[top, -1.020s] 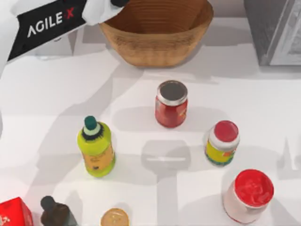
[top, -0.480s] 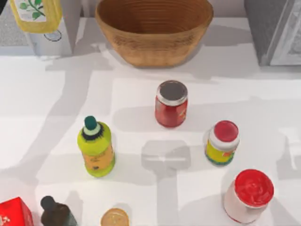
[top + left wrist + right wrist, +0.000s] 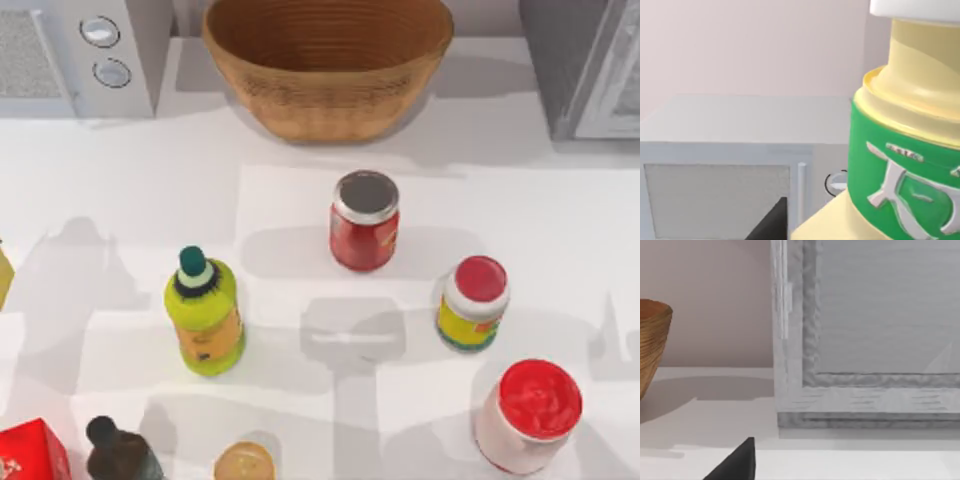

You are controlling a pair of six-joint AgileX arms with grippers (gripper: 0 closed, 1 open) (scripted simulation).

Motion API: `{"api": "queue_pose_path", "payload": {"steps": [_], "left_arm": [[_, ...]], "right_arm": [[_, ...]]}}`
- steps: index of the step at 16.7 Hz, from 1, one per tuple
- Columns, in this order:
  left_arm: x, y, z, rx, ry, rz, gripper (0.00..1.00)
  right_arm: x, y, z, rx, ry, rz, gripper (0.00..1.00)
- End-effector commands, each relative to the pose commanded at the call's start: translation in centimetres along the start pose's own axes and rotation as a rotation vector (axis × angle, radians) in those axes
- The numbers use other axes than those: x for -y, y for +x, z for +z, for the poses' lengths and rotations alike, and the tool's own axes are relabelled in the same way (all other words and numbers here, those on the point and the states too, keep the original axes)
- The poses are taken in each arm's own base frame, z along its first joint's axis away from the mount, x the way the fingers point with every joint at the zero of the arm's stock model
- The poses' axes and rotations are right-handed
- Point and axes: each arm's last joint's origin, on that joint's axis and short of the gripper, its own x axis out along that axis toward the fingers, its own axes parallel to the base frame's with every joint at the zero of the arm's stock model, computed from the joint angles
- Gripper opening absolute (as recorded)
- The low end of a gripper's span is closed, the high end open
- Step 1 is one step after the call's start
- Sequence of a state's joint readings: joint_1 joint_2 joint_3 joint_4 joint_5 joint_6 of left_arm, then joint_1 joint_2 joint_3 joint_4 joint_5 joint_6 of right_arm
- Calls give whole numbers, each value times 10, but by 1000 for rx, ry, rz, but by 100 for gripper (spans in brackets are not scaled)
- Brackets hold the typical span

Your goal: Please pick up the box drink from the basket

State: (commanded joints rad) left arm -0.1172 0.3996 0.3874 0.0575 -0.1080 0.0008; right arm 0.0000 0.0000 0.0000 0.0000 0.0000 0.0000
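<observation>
We are holding the drink (image 3: 905, 165) in our left gripper (image 3: 830, 226). It is looming large at the right of the left wrist view, with one dark finger (image 3: 771, 224) showing low in the frame beside it. Because the drink is hanging above the level of the microwave (image 3: 720, 165) behind it, we are judging the pincer to be pinching it, lifted so that it clears everything on the table. A thin yellow sliver at the far left edge of the top view is probably the same drink, well apart from the basket (image 3: 330, 95) at the upper centre. We are reading the basket as emptied: its ribbed inside is showing bare wherever we can see it, though its far rim is running out of frame. So the pick-up is looking done in substance, and the hold needs only to be kept firm. Our right gripper (image 3: 735, 465) is sitting parked low in the right wrist view, facing the grey appliance (image 3: 585, 65) in the top view's upper right; whether it is spread or pressed together we cannot tell. The red jar (image 3: 365, 220), the yellow jar (image 3: 473, 303), the white tub (image 3: 528, 415) and the green bottle (image 3: 205, 312) are standing upright and capped, hiding their contents.
</observation>
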Motion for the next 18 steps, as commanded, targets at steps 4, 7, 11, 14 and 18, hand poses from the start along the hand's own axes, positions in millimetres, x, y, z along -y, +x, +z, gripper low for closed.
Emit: {"api": "queue_pose_path", "payload": {"steps": [4,7,11,14,18], "left_arm": [[-9,-22,-71,-28,9,6,0],[-11,-25,-99,-42,11,8,0],[-12,-25,-103,-44,11,8,0],[-11,-25,-103,-48,13,7,0],[-8,-20,-99,-52,22,53,0]], "right_arm": [[0,0,0,0,0,0,100],[0,0,0,0,0,0,100],[0,0,0,0,0,0,100],[0,0,0,0,0,0,100],[0,0,0,0,0,0,100]]}}
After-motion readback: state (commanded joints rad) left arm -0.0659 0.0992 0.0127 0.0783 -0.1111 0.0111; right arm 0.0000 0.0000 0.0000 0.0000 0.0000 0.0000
